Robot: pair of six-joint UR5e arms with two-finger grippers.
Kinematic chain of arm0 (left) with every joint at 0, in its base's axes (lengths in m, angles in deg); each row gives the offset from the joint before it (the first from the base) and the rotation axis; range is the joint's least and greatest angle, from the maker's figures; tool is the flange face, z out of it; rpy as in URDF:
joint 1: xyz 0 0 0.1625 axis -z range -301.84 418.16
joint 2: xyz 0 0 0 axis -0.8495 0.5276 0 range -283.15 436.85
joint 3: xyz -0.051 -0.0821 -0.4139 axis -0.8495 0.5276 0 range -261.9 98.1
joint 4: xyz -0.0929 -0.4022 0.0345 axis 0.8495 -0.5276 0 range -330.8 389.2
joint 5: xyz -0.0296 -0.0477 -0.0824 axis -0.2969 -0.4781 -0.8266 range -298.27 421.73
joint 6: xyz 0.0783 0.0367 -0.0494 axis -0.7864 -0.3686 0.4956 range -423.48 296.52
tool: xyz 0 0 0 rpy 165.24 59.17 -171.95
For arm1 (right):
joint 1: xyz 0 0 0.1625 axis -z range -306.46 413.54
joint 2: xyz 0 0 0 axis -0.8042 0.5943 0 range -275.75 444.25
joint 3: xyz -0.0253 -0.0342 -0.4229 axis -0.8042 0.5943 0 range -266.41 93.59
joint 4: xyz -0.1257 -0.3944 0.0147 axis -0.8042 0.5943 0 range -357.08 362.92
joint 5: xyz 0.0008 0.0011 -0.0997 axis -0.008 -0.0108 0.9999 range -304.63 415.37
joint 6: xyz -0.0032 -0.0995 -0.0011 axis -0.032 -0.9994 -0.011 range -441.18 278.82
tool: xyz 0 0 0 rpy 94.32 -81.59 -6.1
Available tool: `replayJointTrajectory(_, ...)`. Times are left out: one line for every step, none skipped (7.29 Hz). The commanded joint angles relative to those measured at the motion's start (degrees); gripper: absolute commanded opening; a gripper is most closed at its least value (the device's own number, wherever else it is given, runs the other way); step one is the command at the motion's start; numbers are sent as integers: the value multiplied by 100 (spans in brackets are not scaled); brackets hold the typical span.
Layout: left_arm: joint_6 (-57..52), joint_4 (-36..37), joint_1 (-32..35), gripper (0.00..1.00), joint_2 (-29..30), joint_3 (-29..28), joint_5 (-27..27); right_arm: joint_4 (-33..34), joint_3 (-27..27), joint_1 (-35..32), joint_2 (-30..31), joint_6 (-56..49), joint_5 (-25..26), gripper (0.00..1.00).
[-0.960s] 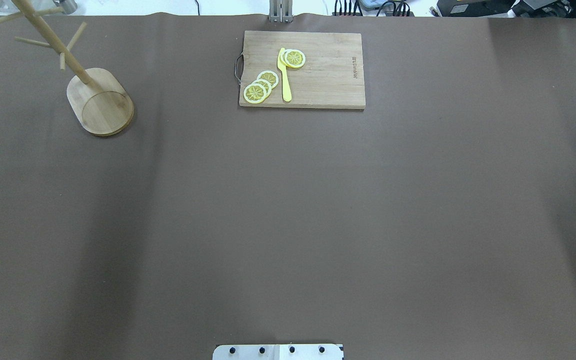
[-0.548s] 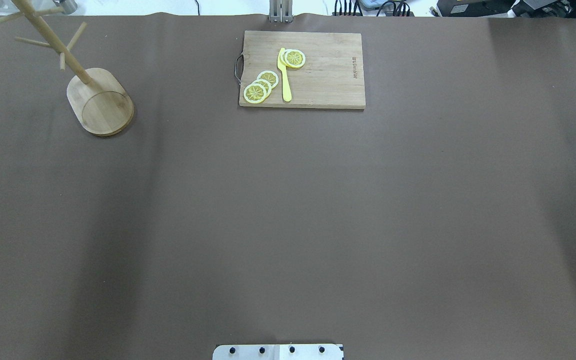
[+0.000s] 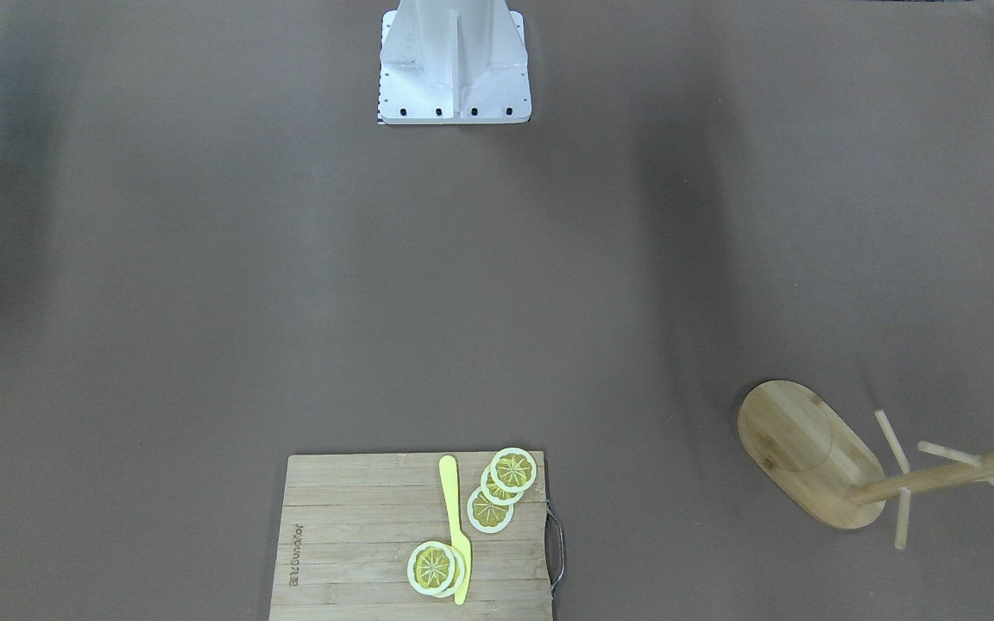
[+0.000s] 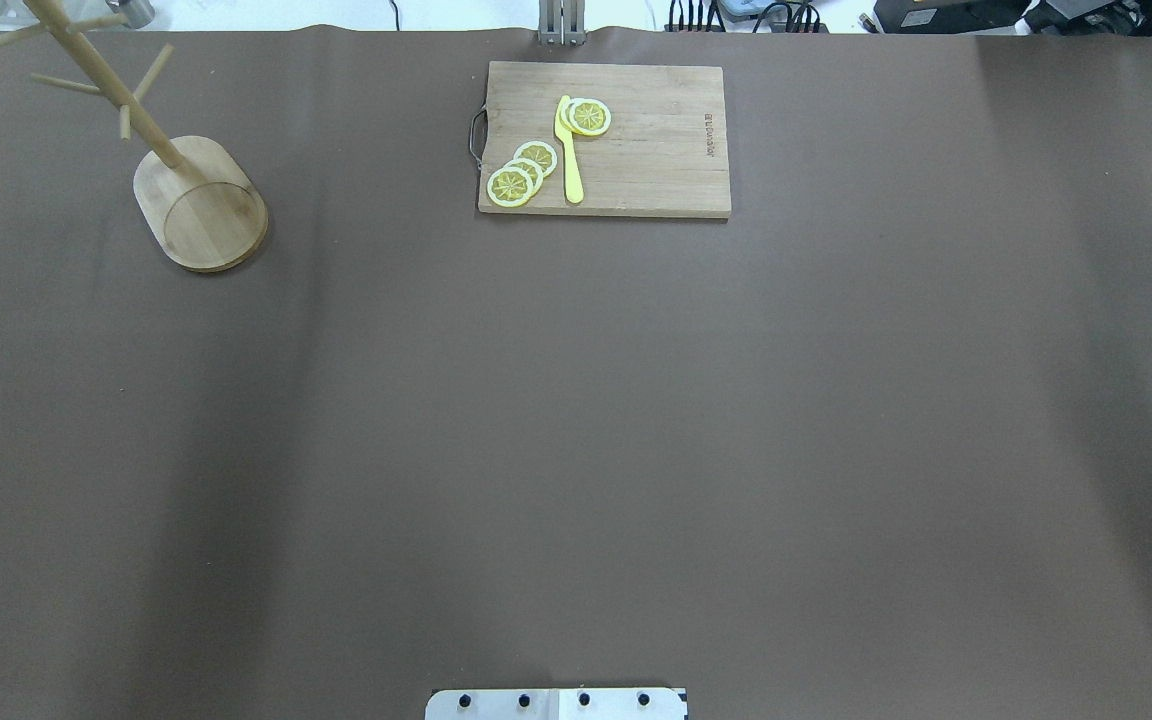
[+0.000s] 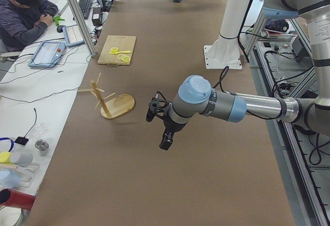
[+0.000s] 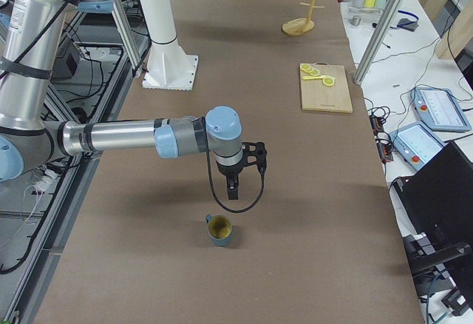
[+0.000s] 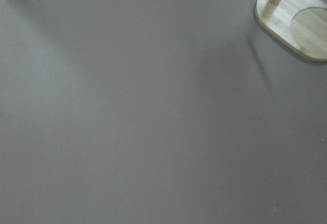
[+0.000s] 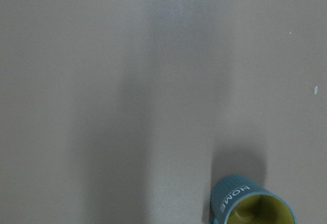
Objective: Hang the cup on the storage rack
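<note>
Standing upright, cup near but apart from right gripper, its opening cannot be told.

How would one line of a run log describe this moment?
cup upright on table, unheld | right gripper near cup | storage rack pegs bare

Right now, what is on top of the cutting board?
A yellow knife and lemon slices lie on the board: three overlapping beside the knife, more stacked near its far end. The overlaps and the knife hide parts of slices.
</note>
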Motion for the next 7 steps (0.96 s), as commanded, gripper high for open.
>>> replayJointTrajectory(-26,-974,20,99,283,-622,-28,-161,96,-10,175,-55,-263,100)
replayJointTrajectory(-53,-993,20,99,266,-614,-28,-319,210,-10,264,-116,-308,100)
replayJointTrajectory(-53,-993,20,99,275,-605,-28,-886,446,-10,500,-482,-169,100)
replayJointTrajectory(-53,-984,11,99,319,-588,-28,-1440,936,-54,537,-582,-168,100)
replayJointTrajectory(-53,-984,11,99,336,-570,-28,-1985,1419,-80,581,-591,-168,100)
replayJointTrajectory(-62,-984,11,99,328,-553,-28,-2626,1955,-116,572,-583,-159,100)
replayJointTrajectory(-53,-1036,11,99,328,-553,-28,-3006,2378,-125,511,-574,-133,100)
